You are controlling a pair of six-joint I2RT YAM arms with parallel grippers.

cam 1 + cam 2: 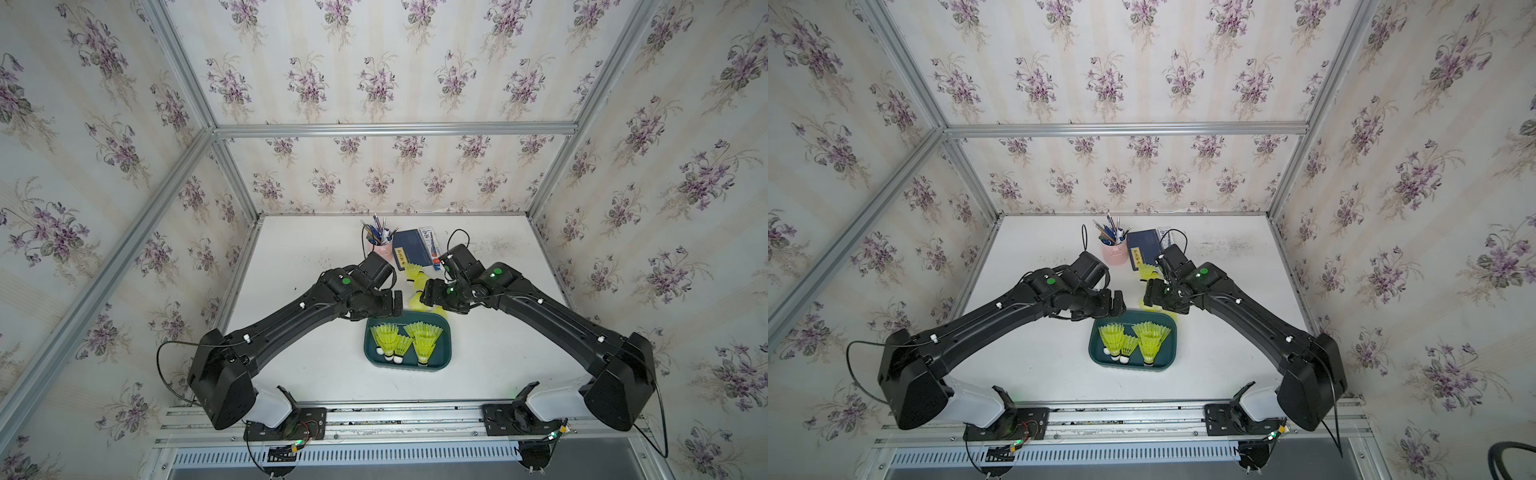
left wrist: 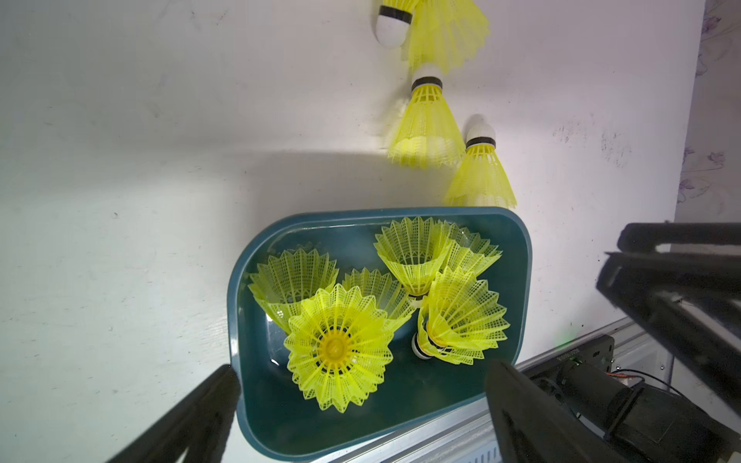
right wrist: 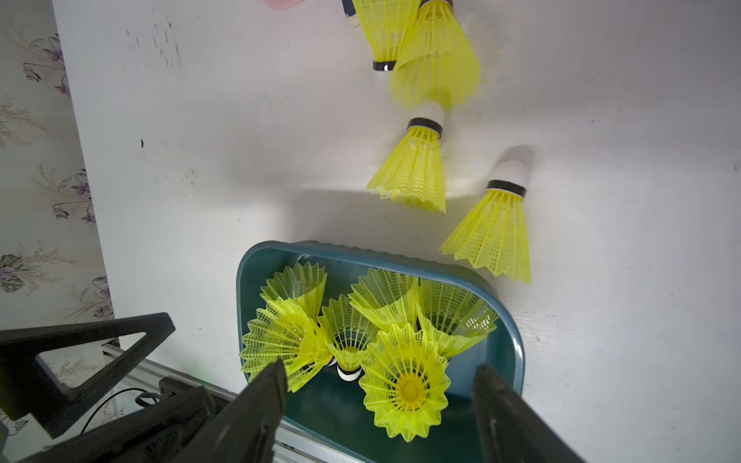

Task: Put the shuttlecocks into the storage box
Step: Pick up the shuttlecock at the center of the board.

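yellow-green shuttlecocks (image 3: 491,236) lie on the surface (image 3: 240,160) just past the far rim of the storage box (image 3: 509,320), tips pointing away, nearest the right hand (image 3: 379,371); it and the left hand (image 2: 361,373) both gape empty.

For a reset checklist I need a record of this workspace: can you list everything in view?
boxed shuttlecocks: six, neon yellow-green, piled in the storage box
loose shuttlecocks: at least four, same colour, on the table beyond the box
storage box: one, dark teal, mid-table
pen cup: one, pink, holding pens, far side
book: one, dark blue, beside the cup
packet: one, pale, beside the book
table: one, white
left pincer: black, open, empty
right pincer: black, open, empty
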